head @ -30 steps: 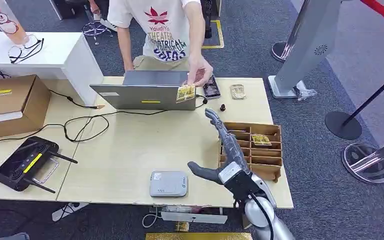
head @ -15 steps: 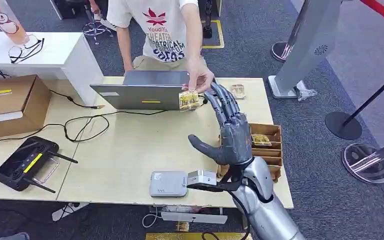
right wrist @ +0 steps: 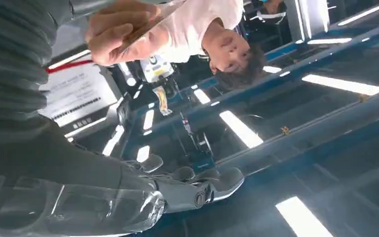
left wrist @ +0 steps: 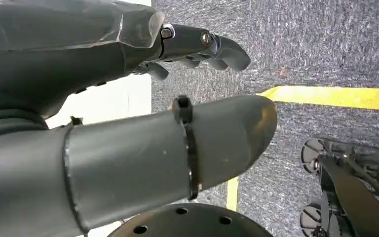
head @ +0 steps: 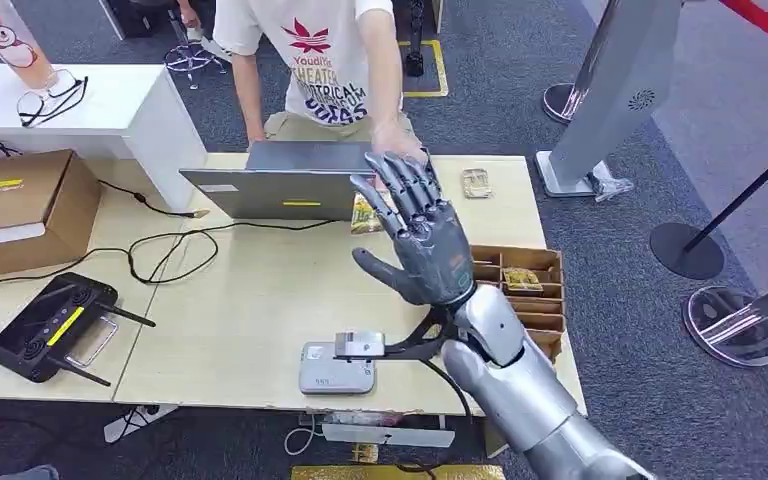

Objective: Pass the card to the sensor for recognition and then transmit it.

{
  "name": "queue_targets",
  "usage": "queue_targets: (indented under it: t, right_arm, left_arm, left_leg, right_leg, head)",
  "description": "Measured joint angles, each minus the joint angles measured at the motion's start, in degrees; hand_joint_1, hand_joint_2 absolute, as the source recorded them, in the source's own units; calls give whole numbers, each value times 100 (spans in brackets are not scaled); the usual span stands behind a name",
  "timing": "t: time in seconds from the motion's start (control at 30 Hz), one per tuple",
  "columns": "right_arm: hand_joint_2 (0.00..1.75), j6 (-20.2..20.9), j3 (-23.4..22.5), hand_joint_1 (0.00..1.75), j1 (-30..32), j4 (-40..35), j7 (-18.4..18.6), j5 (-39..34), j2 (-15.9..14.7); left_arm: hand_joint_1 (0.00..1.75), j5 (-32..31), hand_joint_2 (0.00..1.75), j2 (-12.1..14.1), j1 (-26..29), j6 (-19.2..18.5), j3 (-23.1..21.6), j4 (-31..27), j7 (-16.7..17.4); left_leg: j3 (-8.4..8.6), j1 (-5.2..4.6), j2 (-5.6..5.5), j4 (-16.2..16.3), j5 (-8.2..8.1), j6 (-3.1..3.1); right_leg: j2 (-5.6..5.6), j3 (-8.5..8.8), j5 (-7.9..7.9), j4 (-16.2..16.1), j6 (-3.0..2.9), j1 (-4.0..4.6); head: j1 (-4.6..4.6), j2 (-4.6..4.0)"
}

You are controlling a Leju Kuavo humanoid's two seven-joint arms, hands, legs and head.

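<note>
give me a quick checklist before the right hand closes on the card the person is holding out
1. Right hand holds nothing, fingers spread: ok.
2. Card offered by the person's hand, above the table: ok.
3. Card between thumb and fingers: cannot tell, the hand partly covers it.
4. Laptop clear of the raised hand: ok.
5. Sensor unobstructed at the near edge: ok.
6. Left hand out of the way: ok.

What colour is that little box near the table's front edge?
Silvery grey sensor box, clearest in the head view.
</note>
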Motion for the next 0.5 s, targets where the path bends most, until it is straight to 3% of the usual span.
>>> queue_targets:
  t: [0.3,0.37,0.4,0.43,0.47,0.5]
  right_arm:
    - [175,-55,188,0,-252,411,4,-57,2]
    - [175,-129,194,14,-264,458,15,-124,0]
    - [175,-179,197,52,-264,480,28,-166,-11]
    - [175,-201,197,113,-264,491,28,-181,-22]
    - [175,-212,194,141,-263,505,24,-201,-39]
    - [175,-212,194,154,-259,513,6,-236,-59]
  left_arm:
    - [0,39,0,0,3,17,0,0,-33]
    - [0,-28,0,0,3,4,0,0,-72]
    - [0,-66,0,0,3,-2,-4,0,-94]
    - [0,-87,0,2,3,-4,-9,0,-105]
    - [0,-114,0,2,2,-11,-18,0,-105]
    - [0,-129,0,4,2,-15,-35,0,-105]
  left_leg:
    - [-1,0,-1,0,0,0]
    - [0,0,-1,0,0,0]
    - [0,0,0,0,0,0]
    - [0,0,0,0,0,0]
    - [1,0,0,0,0,0]
    - [1,0,0,0,0,0]
  right_leg:
    - [-1,-1,0,0,0,0]
    - [-1,-1,0,0,0,0]
    - [0,-1,0,0,0,0]
    - [0,-1,0,0,0,0]
    - [0,-1,0,0,0,0]
    - [0,-1,0,0,0,0]
  head:
    - [0,0]
    - [0,0]
    - [0,0]
    - [0,0]
    - [0,0]
    - [0,0]
